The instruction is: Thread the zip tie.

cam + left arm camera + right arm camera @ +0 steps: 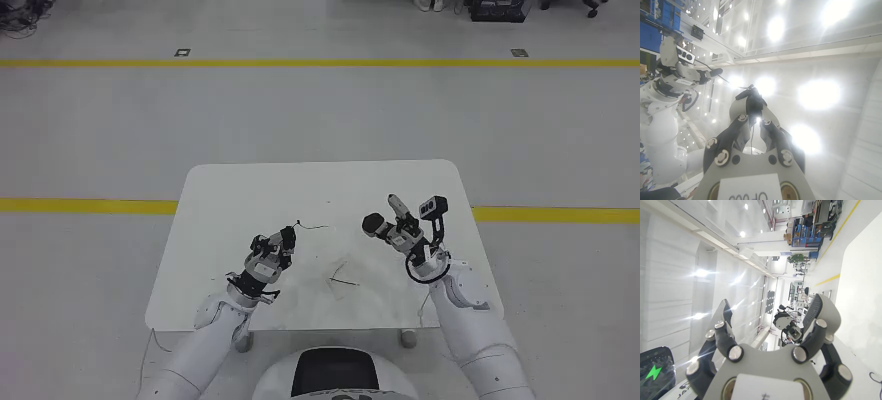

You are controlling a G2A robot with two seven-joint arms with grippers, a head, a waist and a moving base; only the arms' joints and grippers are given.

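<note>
1. Pinching a zip tie (312,226), the left claw (753,95) is clamped shut above the table (220,200).
2. Right claw (770,300) gapes wide, empty.
3. Second tie (343,276) lies on the table between the arms.

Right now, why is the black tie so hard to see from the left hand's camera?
Left wrist view: ceiling lamps glare behind the left gripper, leaving it and the zip tie dark outlines. Right wrist view: lamps streak beside the open right gripper. Top view: even light on the table.

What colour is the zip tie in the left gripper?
Black. The zip tie shows dark in the top view.
</note>
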